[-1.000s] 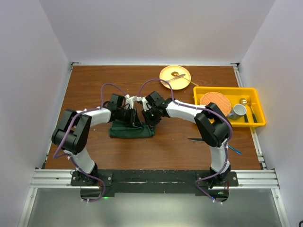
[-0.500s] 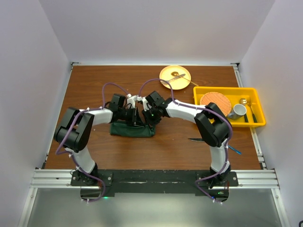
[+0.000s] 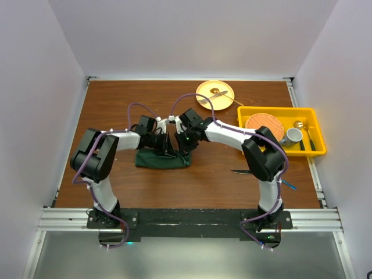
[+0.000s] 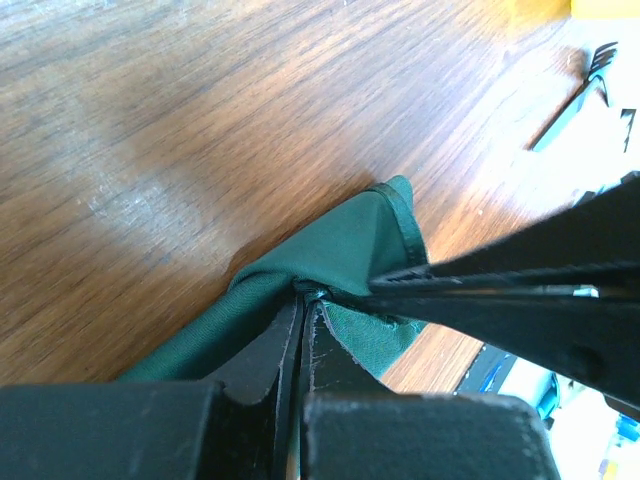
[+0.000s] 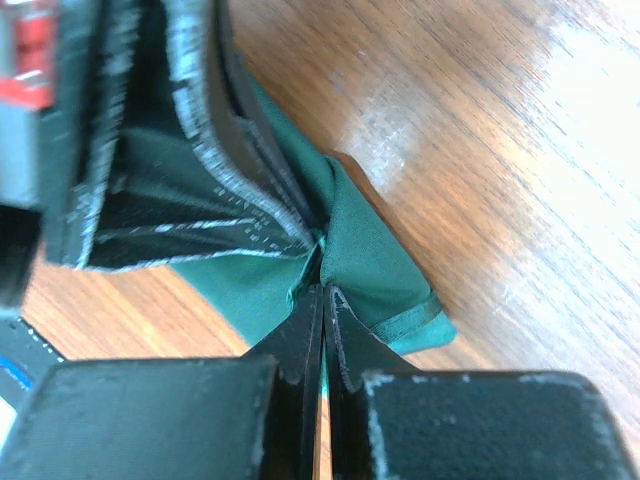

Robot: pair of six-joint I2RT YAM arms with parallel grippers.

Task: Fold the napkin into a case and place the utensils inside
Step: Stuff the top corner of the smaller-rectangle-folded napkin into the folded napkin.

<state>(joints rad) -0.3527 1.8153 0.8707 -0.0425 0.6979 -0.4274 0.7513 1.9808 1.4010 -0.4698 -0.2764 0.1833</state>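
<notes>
The dark green napkin lies as a folded strip on the table between the two arms. My left gripper is shut on a pinch of cloth at the strip's right end; the left wrist view shows the napkin bunched at the tips of the left gripper. My right gripper is shut on the same bunch from the other side, and the right wrist view has the right gripper nipping the napkin. The dark-handled knife and blue fork lie by the right arm's base.
A yellow plate with a metal utensil sits at the back. A yellow bin on the right holds an orange disc, a cup and cutlery. The two grippers' fingers almost touch over the cloth.
The left gripper has closed on the cloth beside the right gripper. The left arm has shifted a little to the right. The right gripper has stayed shut on the napkin.
</notes>
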